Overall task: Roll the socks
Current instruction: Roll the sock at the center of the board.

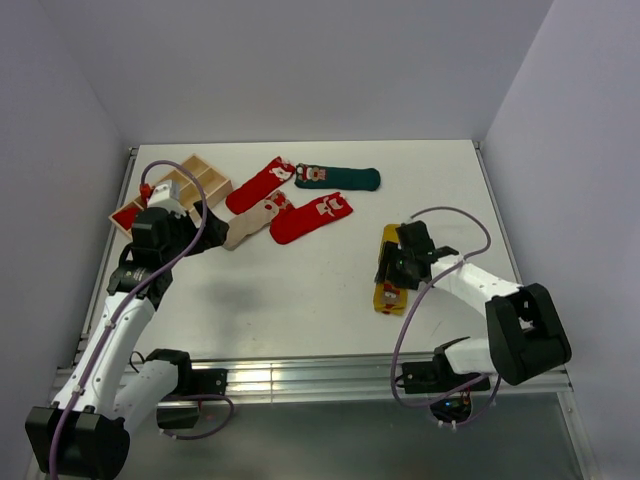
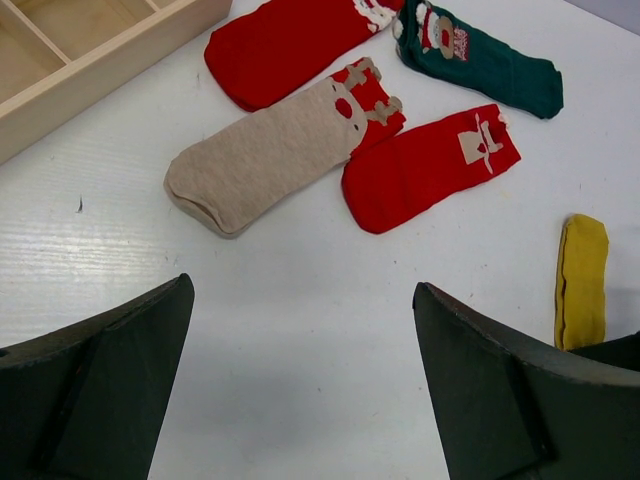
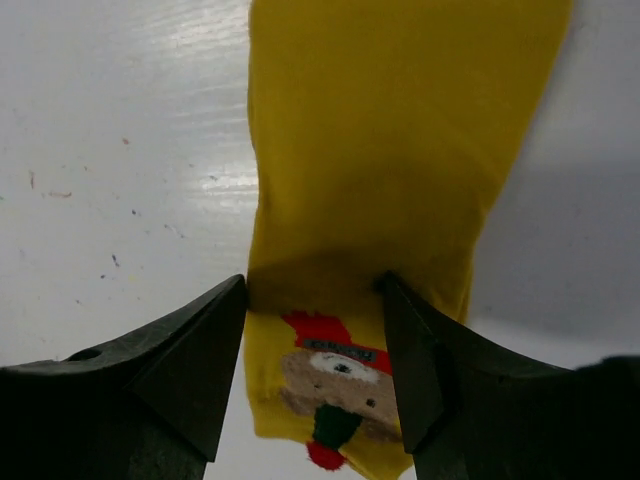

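The mustard yellow sock point(image 3: 380, 130) lies flat on the white table at the right point(image 1: 389, 298), its bear patch point(image 3: 340, 380) at the near end. My right gripper point(image 3: 312, 285) is low over it, jaws part open, one fingertip at the sock's left edge and the other on the fabric. My left gripper point(image 2: 302, 286) is open and empty above bare table, just short of the beige sock point(image 2: 260, 155). Beyond lie two red socks point(image 2: 285, 45) point(image 2: 425, 165) and a dark green sock point(image 2: 490, 65). The beige one has a red patterned cuff. No striped sock shows.
A wooden compartment box point(image 1: 185, 182) stands at the back left, close to my left arm; its corner shows in the left wrist view point(image 2: 90, 50). The table's right edge point(image 1: 505, 240) runs near my right arm.
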